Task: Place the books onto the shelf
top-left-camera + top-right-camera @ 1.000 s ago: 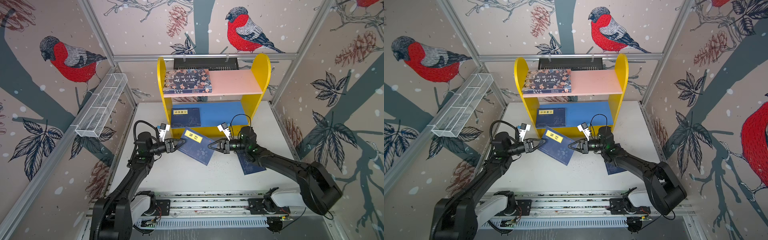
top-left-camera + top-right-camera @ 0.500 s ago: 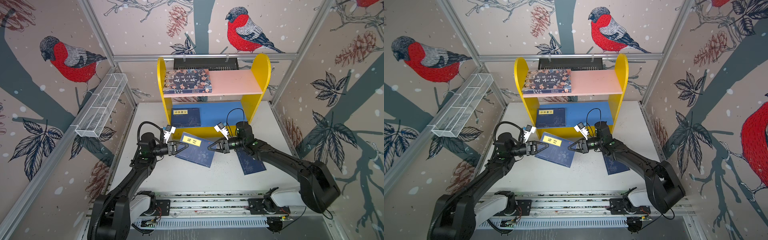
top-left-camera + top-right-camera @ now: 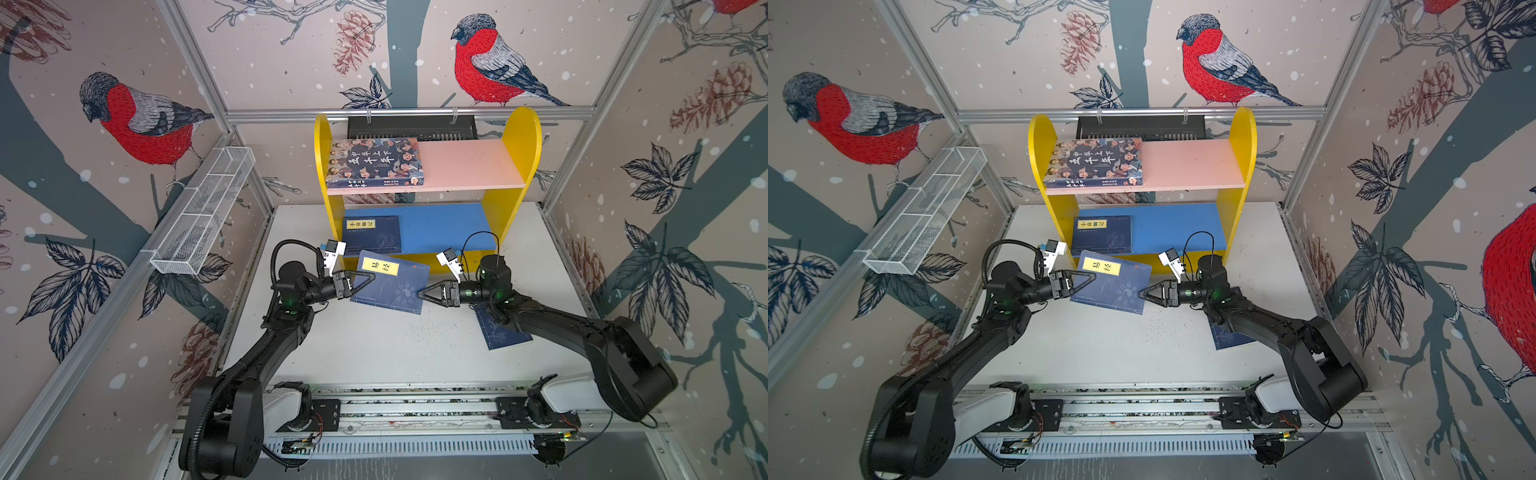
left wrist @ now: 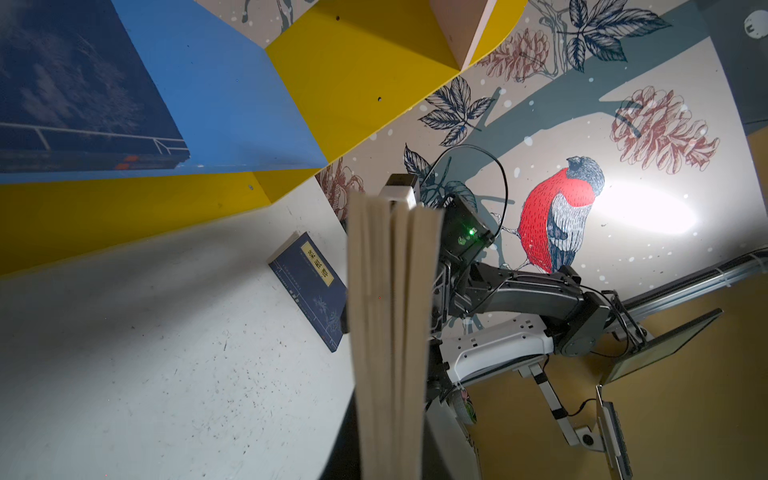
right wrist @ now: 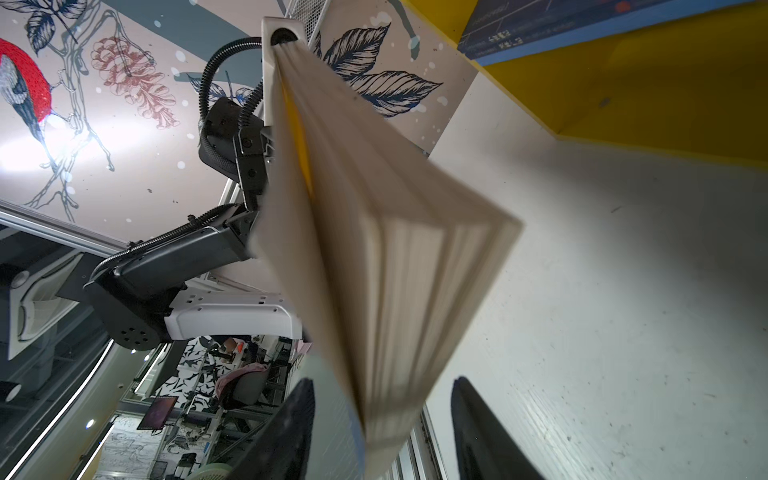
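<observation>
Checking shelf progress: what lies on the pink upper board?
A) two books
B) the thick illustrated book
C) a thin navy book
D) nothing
B: the thick illustrated book lies flat, alone, on the pink upper board; a thin navy book lies on the blue lower board.

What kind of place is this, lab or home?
Likely a lab robot test cell, not a home: left arm and right arm on a base rail, aluminium frame with bird-print walls, yellow shelf. A monitor and chair show outside in the right wrist view.
</observation>
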`<state>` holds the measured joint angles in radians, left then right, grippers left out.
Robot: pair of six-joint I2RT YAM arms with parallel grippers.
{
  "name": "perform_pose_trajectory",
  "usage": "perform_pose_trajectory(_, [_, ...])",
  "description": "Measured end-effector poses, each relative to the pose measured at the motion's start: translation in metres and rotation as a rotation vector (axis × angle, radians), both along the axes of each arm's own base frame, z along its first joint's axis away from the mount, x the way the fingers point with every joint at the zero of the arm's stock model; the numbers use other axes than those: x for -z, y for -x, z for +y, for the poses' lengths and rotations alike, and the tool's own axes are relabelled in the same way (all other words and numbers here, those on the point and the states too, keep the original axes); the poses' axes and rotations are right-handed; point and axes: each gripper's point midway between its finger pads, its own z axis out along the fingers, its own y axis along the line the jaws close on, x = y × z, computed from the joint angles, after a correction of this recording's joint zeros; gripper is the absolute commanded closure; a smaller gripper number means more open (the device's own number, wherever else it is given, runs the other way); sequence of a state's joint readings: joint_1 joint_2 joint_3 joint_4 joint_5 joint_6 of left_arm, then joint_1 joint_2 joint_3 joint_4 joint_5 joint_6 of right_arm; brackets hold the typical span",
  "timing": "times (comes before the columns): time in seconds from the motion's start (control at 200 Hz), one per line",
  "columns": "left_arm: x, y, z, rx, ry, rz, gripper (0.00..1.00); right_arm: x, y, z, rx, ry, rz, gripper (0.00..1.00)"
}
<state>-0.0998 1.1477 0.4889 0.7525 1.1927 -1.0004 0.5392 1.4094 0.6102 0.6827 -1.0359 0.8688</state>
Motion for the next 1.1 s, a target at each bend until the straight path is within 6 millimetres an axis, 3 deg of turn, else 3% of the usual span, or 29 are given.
perform_pose_trajectory(0.165, [0.0, -0.009, 0.007, -0.06, 0.022, 0.026, 1.0, -0.005, 0.003, 0.012, -0.011, -0.03, -0.008, 0.55])
perform_pose_trajectory(0.46, [0.0, -0.011, 0.012, -0.099, 0.041, 0.034, 1.0, -0.006, -0.005, 0.024, -0.01, -0.058, -0.001, 0.93])
perform_pose_trajectory(0.51, [0.001, -0.013, 0.014, -0.112, 0.042, 0.038, 0.92, -0.007, -0.006, 0.025, -0.011, -0.064, -0.004, 0.96])
perform_pose_trajectory(0.63, [0.002, -0.016, 0.018, -0.148, 0.035, 0.022, 0.56, -0.011, -0.01, 0.026, -0.014, -0.069, 0.003, 0.98])
perform_pose_trajectory(0.7, [0.004, -0.019, 0.024, -0.177, 0.02, 0.02, 0.45, -0.019, -0.018, 0.026, -0.004, -0.075, -0.017, 0.98])
perform_pose_trajectory(0.79, [0.006, -0.027, 0.034, -0.23, -0.017, 0.011, 0.39, -0.024, -0.037, 0.02, 0.045, -0.056, -0.037, 0.99])
perform_pose_trajectory(1.1, [0.009, -0.04, 0.055, -0.331, -0.147, -0.046, 0.39, -0.023, -0.093, 0.013, 0.089, 0.048, -0.049, 0.99])
